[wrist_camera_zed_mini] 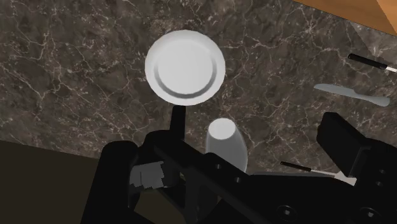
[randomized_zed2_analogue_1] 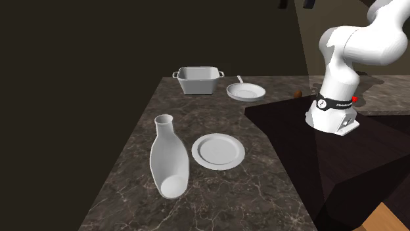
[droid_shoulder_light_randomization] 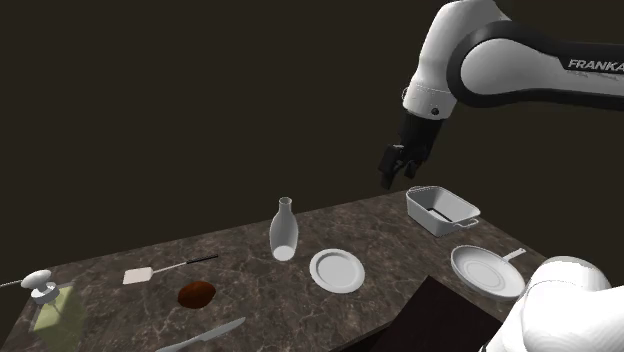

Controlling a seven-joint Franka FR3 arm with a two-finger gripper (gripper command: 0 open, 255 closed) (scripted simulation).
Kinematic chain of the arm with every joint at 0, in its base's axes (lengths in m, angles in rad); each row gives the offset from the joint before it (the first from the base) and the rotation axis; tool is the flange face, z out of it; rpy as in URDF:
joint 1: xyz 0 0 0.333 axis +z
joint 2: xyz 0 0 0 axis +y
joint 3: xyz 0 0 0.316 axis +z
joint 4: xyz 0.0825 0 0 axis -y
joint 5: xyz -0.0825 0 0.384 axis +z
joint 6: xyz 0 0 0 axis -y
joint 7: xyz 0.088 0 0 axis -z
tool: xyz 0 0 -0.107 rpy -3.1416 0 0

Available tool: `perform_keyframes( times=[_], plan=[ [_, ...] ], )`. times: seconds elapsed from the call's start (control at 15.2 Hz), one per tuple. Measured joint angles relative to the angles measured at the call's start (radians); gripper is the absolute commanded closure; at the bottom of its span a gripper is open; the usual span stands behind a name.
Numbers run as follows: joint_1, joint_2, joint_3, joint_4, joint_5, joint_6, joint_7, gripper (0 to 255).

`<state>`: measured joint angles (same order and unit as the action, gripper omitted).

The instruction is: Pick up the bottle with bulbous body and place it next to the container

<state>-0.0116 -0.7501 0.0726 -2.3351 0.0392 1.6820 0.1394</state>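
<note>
1 white bottle (droid_shoulder_light_randomization: pixel 284 232) stands upright on the dark table (droid_shoulder_light_randomization: pixel 250 295). It is just beside a round plate (droid_shoulder_light_randomization: pixel 337 270), on the plate's left in the shoulder view. It has a fat round body, a thin neck and an open top. It looks smooth, so I think it could slip if it is grabbed by the neck.

The fingers (wrist_camera_zed_mini: pixel 343 145) are wide apart and hold nothing. They hang high over the table, well above the bottle. I think they are up high so they bump nothing. The container is a white pot with 2 handles, and a pan (droid_shoulder_light_randomization: pixel 486 271) lies near it. The pick is not yet begun.
</note>
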Motion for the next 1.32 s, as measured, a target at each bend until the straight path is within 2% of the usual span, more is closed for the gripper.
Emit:
perform_keyframes(
  times=[0.2,0.53,1.06,1.32],
  plan=[
    [-0.001,0.034,0.004,-0.002,0.000,0.036,0.001,0],
    [-0.005,0.190,0.020,0.013,-0.004,0.180,0.009,0],
    [-0.013,0.473,0.047,0.113,-0.027,0.366,0.033,0],
    [-0.016,0.631,0.057,0.209,-0.050,0.429,0.049,0]
  ],
)
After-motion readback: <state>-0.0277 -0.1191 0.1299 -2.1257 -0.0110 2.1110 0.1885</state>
